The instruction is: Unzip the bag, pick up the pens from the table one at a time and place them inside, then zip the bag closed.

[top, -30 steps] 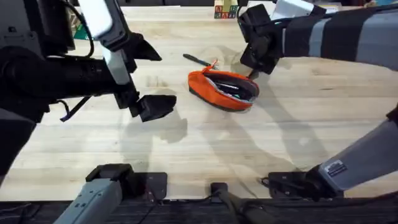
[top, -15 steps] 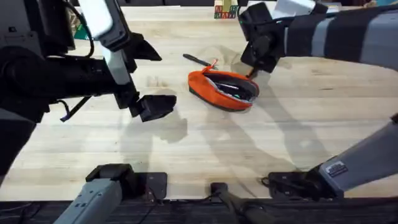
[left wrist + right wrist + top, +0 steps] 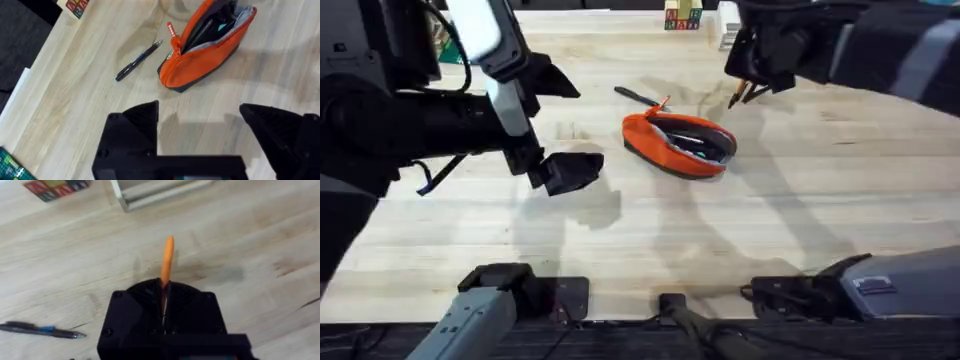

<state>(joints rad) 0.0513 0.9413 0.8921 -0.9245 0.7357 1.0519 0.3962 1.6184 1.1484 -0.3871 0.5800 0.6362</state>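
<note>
Overhead | right pincer (image 3: pixel 748 93) raised, gripping orange pen (image 3: pixel 166 262)

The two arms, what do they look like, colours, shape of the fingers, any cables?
Both arms are mostly black with light grey or white sections. The left gripper has blocky black wedge-shaped fingers, and a thin black cable loops beside that arm. The right gripper is black too, with a white label near that arm's base.

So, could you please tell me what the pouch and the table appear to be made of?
The orange pouch looks like soft woven fabric with a grey lining: it sags and creases. The table looks like pale, matte wooden planks, with visible grain and seams.
</note>
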